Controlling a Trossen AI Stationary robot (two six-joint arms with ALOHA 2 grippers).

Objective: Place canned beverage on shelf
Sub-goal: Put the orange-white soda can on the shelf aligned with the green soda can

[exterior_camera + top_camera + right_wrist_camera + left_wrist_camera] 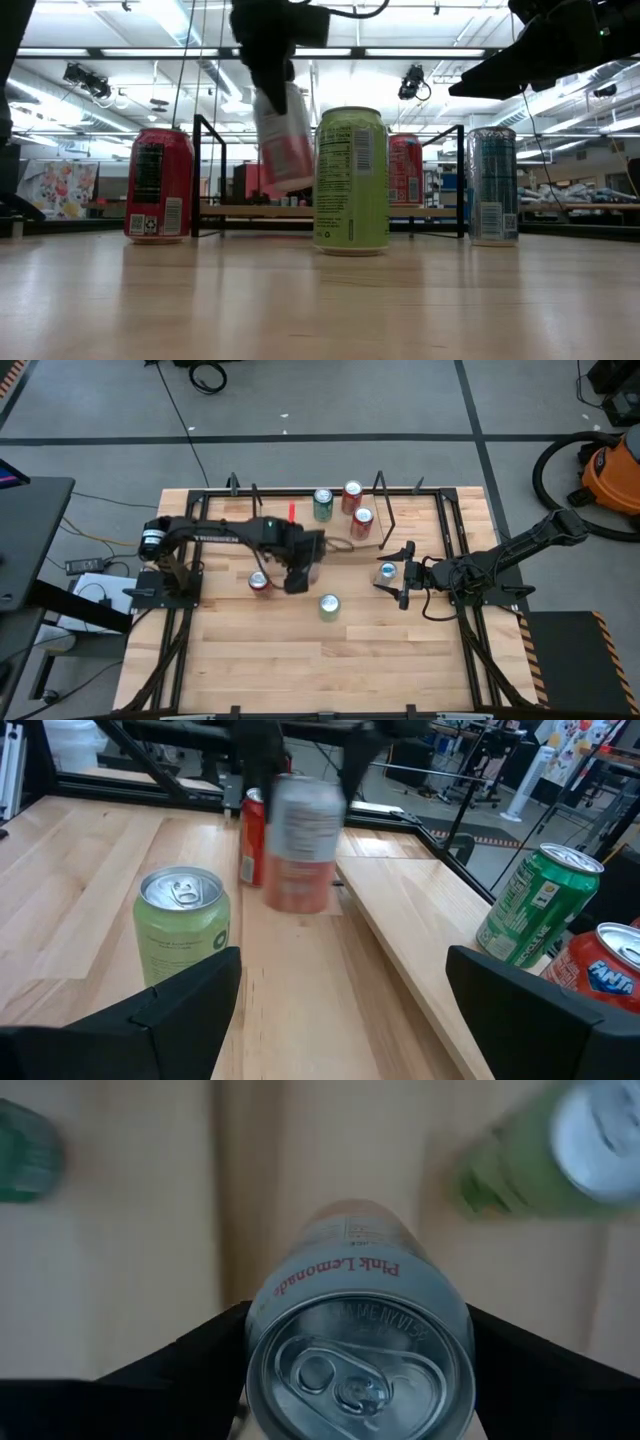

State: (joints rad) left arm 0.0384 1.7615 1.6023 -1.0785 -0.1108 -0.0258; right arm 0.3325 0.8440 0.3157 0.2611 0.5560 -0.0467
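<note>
A pale pink-lemonade can (283, 140) hangs tilted above the table, with my left gripper (300, 572) shut on it near the table's middle. The shelf (420, 930), a light wood plank with black rod uprights, lies at the far side. A green can (535, 905) and a red Fanta can (600, 970) stand on their bases on it. A lime can (351, 180), a red can (158, 185) and a silver-teal can (492, 185) stand upright on the tabletop. My right gripper (342, 960) waits open at the table's right, nothing between its fingers. My left gripper pinches the pink-lemonade can between its two fingers (200, 1365), on opposite sides of the wall just below the top rim (262, 1330). The fingers come from above, slanting steeply down. The can hangs below them, tilted, its base (292, 182) clear of the table.
The lime can (329, 605) stands just near-side of the held can and the red can (260, 582) to its left. Another red can (352, 495) stands on the shelf. A black frame (450, 530) runs round the tabletop, with bare wood toward the near edge.
</note>
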